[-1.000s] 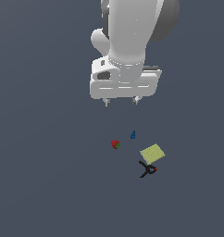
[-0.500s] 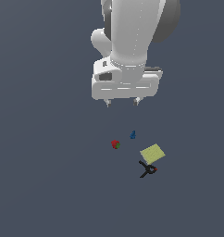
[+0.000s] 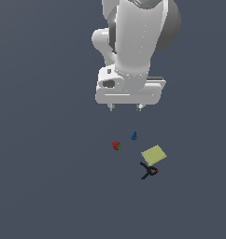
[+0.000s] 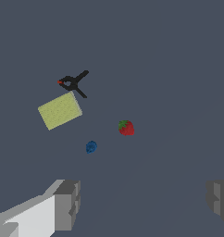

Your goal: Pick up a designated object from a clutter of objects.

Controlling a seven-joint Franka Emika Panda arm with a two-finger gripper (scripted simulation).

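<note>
The designated object, a tiny knobbly blue piece point(image 3: 134, 136) point(image 4: 91, 147), lies on the grey floor within the clutter of objects. Beside it rests a red-and-green ball-like item point(image 3: 116, 145) point(image 4: 126, 127). A flat yellow-green square point(image 3: 153, 154) point(image 4: 60, 110) and a black clamp with a red tip point(image 3: 148, 171) point(image 4: 72, 83) lie a little further off. My gripper point(image 3: 125, 107) point(image 4: 141, 201) hangs above the floor, open and empty, its fingers point(image 4: 67, 203) spread wide. In the wrist view the blue piece sits just beyond one finger.
Plain dark grey floor point(image 3: 49, 177) surrounds the four small items on every side. The arm's white body point(image 3: 133, 46) fills the upper middle of the exterior view.
The gripper has sunk slightly toward the floor. The four items have not moved.
</note>
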